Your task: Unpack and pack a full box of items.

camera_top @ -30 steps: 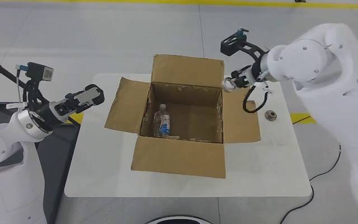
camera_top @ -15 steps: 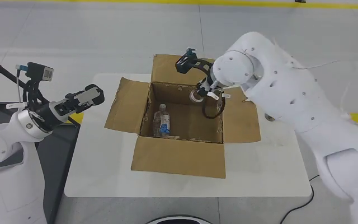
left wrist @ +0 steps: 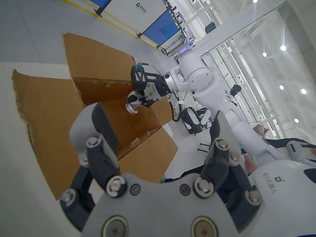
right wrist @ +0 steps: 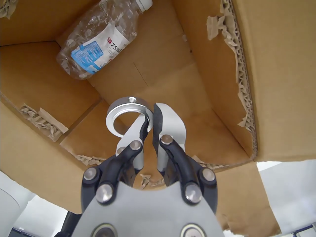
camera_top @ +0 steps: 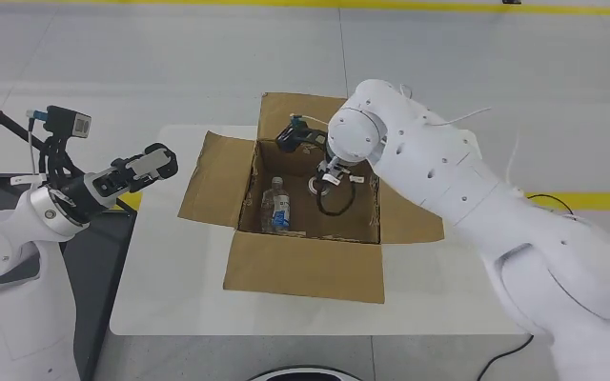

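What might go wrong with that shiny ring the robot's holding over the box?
The right gripper pinches the metal ring only at one edge, so it might slip and drop early. It could then bounce into the plastic bottle lying in the cardboard box. The arm also hangs close to a box wall and might nudge it.
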Available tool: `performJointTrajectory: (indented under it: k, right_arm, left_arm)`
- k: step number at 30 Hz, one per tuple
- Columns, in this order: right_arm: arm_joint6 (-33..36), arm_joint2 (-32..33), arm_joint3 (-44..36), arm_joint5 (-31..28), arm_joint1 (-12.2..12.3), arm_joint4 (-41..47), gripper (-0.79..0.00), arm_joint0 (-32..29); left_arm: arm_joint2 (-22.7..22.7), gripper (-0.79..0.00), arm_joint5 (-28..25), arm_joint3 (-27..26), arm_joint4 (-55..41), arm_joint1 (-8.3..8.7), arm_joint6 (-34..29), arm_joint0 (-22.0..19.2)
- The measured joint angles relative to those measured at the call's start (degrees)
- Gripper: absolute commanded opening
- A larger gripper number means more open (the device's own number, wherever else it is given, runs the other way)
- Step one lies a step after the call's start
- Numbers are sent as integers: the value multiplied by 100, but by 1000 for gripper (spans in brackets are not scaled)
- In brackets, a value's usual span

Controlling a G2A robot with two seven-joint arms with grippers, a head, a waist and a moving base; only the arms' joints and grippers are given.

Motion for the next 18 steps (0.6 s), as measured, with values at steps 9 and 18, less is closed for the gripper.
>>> performJointTrajectory:
  k: [9,18]
  right_arm:
    - [1,0,-5,3,3,-1,-785,0]
    - [-206,-167,265,4,-301,-198,-785,-440]
  left_arm:
    - [0,0,0,0,0,0,0,0]
    - [0,0,0,0,0,0,0,0]
